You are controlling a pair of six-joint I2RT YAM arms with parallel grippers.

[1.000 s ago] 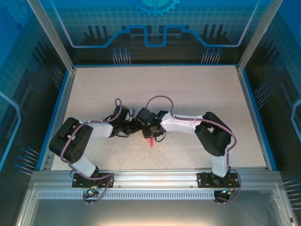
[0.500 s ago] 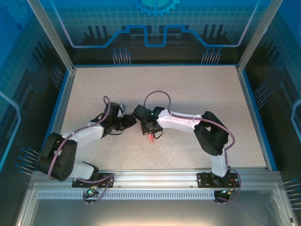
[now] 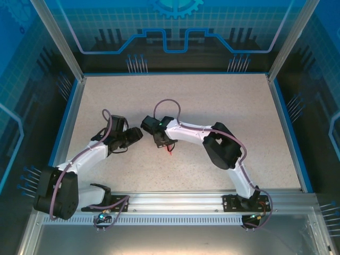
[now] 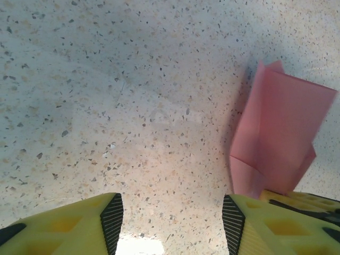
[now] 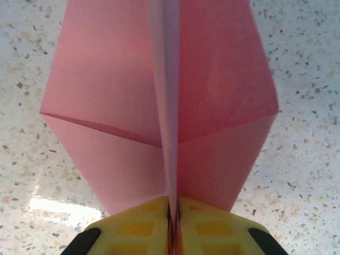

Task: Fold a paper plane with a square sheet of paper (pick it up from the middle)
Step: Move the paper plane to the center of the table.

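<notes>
Right wrist: claw (image 5: 172, 206) tight on paper plane (image 5: 215, 90)

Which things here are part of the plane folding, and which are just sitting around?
Part of the job:
- paper plane, pinched along its centre fold by the right gripper
- left gripper, open, plane off to one side

Just there:
- speckled table
- aluminium rail at the near edge
- blue enclosure panels

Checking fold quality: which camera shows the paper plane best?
Right wrist: the paper plane is close up, centre crease and both wings clear, pinched by the right fingers. Left wrist catches part of it at the right edge; top camera gives a small red sliver.
</notes>
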